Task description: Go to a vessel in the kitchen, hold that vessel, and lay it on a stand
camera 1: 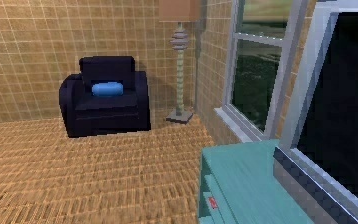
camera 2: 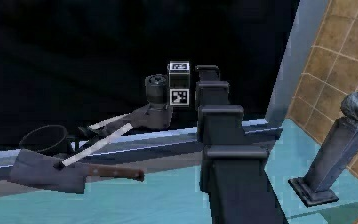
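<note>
In the arm side view the dark arm rises from the bottom edge, with the white marker squares at its end. My gripper reaches down to the left from there, in front of a large black screen. At its fingers are a thin dark ring and a flat grey piece with a brown handle, just over the teal stand top. I cannot tell whether the gripper holds anything. The forward view has the same teal stand at lower right.
A dark armchair with a blue cushion stands against the tiled wall, a floor lamp beside it. A window and the black screen fill the right. A grey sculpted piece stands on the stand.
</note>
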### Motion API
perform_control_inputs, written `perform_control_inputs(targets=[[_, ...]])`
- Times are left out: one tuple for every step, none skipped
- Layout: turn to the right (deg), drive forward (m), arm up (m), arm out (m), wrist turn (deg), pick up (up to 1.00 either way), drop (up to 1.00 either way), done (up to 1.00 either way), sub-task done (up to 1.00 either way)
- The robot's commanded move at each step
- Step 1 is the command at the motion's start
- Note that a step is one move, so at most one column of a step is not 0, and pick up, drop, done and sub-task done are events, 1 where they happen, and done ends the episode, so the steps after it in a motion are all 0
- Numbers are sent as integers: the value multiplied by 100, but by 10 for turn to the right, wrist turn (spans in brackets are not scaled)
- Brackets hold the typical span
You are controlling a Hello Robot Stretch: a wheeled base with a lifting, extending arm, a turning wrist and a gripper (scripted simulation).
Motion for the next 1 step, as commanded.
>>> perform_control_inputs(targets=[[0,0,0,0,450,0,0,0,0]])
